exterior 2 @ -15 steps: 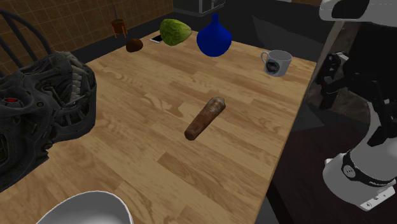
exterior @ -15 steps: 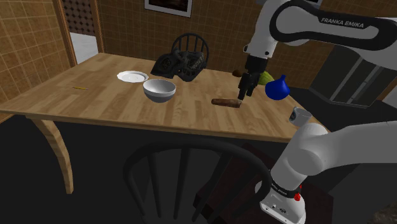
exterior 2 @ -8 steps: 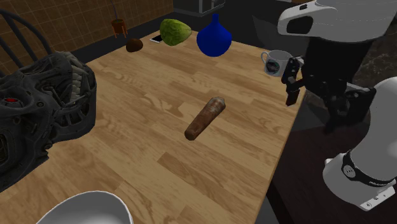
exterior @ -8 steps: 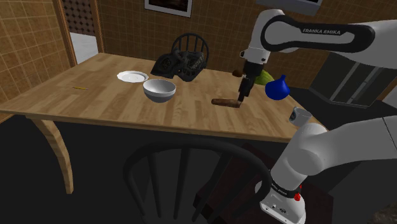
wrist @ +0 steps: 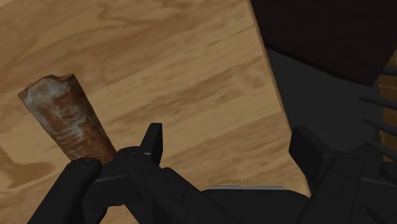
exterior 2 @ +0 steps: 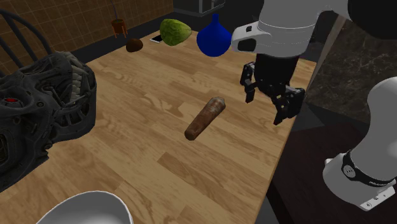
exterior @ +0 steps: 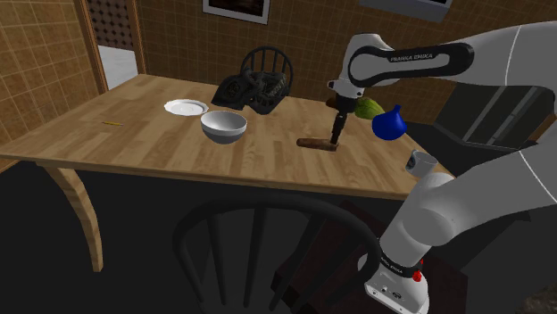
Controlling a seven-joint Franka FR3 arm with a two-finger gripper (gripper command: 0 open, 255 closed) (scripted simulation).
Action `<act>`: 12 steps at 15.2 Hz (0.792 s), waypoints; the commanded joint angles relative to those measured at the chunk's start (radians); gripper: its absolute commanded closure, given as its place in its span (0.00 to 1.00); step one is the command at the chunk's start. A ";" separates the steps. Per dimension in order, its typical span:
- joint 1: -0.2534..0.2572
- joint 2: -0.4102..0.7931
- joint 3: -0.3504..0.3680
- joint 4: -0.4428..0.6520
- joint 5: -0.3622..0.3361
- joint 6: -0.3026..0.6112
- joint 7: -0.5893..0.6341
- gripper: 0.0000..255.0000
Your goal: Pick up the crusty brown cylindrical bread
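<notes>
Starting at the shoulder view's left: a long light wooden bench point(exterior: 125, 134), carrying a small white round plate point(exterior: 185, 107) and, just to its right, a pale grey round bowl point(exterior: 223, 126). Behind the bowl, a dark tangled machine-like block point(exterior: 250, 89), backed by a black spindle-back chair point(exterior: 265, 61). Further right, lying flat on bare wood and well apart from the bowl, the crusty brown cylindrical bread loaf point(exterior: 315, 144). Right over its right-hand end, the black fingers point(exterior: 336, 134), pointing down from the white arm point(exterior: 406, 61). Right again, a green rounded lump point(exterior: 366, 109), a glossy blue round-bellied vase point(exterior: 387, 123), and near the bench's right edge a white mug point(exterior: 419, 162).

Across the second exterior view from its left: the machine-like block point(exterior 2: 44, 108) and, at the lower edge, the bowl point(exterior 2: 83, 207). Then a small dark brown lump point(exterior 2: 134, 45), the green lump point(exterior 2: 175, 30) and the vase point(exterior 2: 213, 38) along the far side. In the middle, the loaf point(exterior 2: 205, 118), set on a diagonal, touching nothing but the bench point(exterior 2: 140, 83). To its right, the fingers point(exterior 2: 279, 113), spread apart with nothing between them, hanging above the bench near its edge and clear of the loaf.

From the wrist camera: the loaf point(wrist: 67, 121) beside the outer face of one finger, outside the gap. Fingers point(wrist: 153, 139) wide apart over bare bench wood point(wrist: 191, 76) and the bench's edge.
</notes>
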 commanded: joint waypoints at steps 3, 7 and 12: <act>0.009 0.131 -0.068 0.042 -0.039 0.113 -0.138 0.00; 0.024 0.272 -0.128 0.108 -0.047 0.214 -0.273 0.00; 0.039 0.464 -0.185 0.219 -0.008 0.324 -0.452 0.00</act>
